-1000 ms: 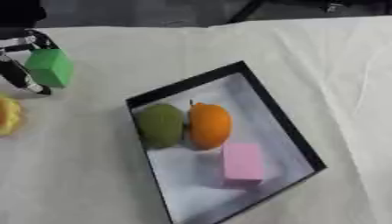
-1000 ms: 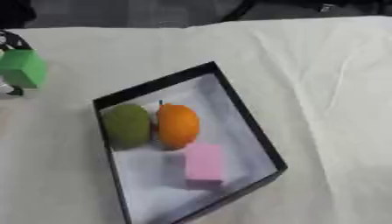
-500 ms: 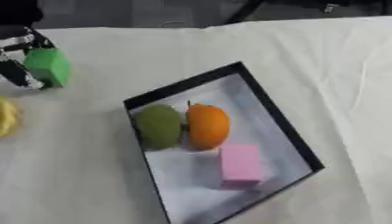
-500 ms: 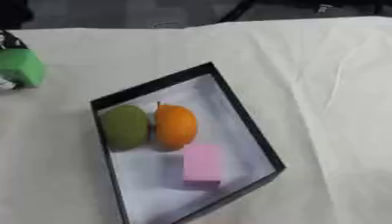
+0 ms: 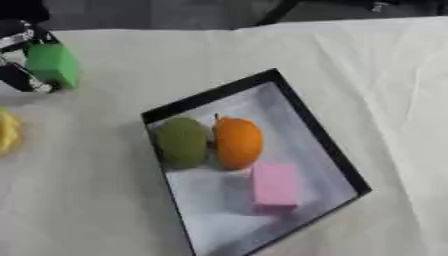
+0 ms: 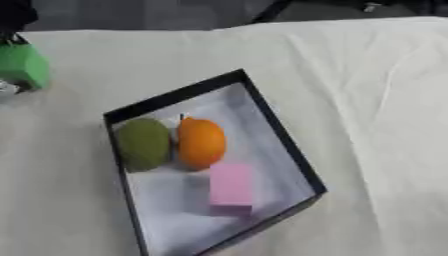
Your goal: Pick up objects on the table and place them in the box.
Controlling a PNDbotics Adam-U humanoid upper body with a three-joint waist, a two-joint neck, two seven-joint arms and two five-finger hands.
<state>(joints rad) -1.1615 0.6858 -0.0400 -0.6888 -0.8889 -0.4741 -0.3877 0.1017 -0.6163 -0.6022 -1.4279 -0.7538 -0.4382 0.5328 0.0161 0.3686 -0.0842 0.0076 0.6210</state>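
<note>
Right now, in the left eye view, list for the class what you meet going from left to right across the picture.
Yellow object at the left edge → left hand → green block → olive-green fruit → orange → pink block, the last three inside the black box.

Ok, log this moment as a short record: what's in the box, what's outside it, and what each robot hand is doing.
box: black rim, pale floor, askew on the cloth
in box: green fruit, orange touching it, pink block nearer the camera
outside box: yellow object at the view's left edge
left robot hand: far left, fingers around a green block
right robot hand: not in view
</note>
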